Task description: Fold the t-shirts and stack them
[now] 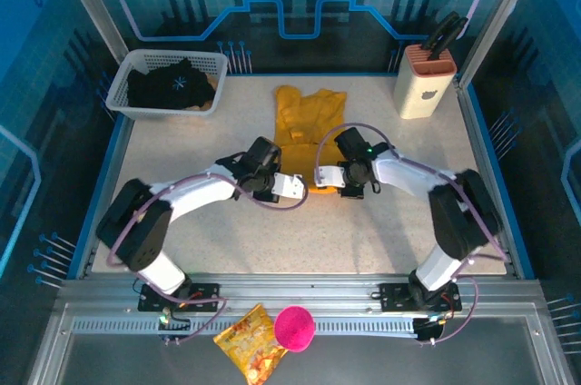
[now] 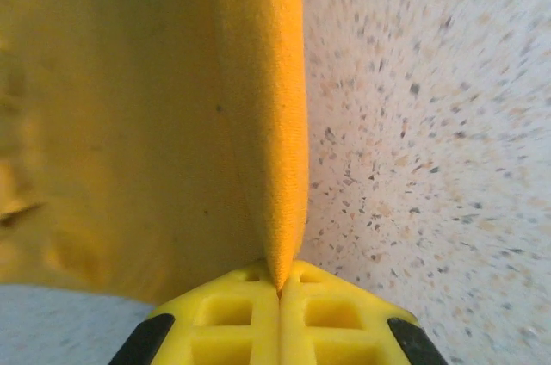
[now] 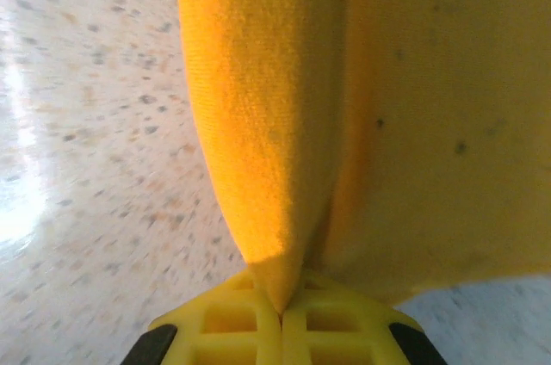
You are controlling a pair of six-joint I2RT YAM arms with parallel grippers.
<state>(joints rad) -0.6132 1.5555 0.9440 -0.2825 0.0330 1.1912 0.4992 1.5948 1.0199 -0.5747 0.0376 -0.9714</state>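
1. The table (image 1: pixel 182 231) is a flat, pale slab with dark speckles, framed by blue edging.
2. The mustard-orange tee (image 1: pixel 304 122) is soft, matte woven cloth. It lies doubled into a narrow strip from the table's centre toward 12 o'clock, with its long axis running 12 to 6. The far end is the wider one and spreads toward 1 o'clock.
3. Both arms bend at the elbow and reach inward from 7 and 5 o'clock. Their wrists nearly meet at the tee's 6 o'clock end.
4. A white lattice plastic basket (image 1: pixel 136 111) sits in the 10 o'clock corner. The black tee (image 1: pixel 168 85) is crumpled inside it with its white starburst print facing up.
5. A cream knife block (image 1: pixel 422 85) with dark handles stands at 2 o'clock.
6. A crinkly snack bag (image 1: pixel 250 346) lies at 6 o'clock in front of the arm bases. A smooth pink cup (image 1: pixel 293 326) is just beside it.
7. The left gripper (image 1: pixel 304 188) has yellow gridded fingertips (image 2: pixel 241 330). They are pressed together on a raised ridge of the tee (image 2: pixel 129 124).
8. The right gripper (image 1: pixel 323 178) likewise clamps a pinched-up fold of the tee (image 3: pixel 413 124) between its tips (image 3: pixel 232 330).
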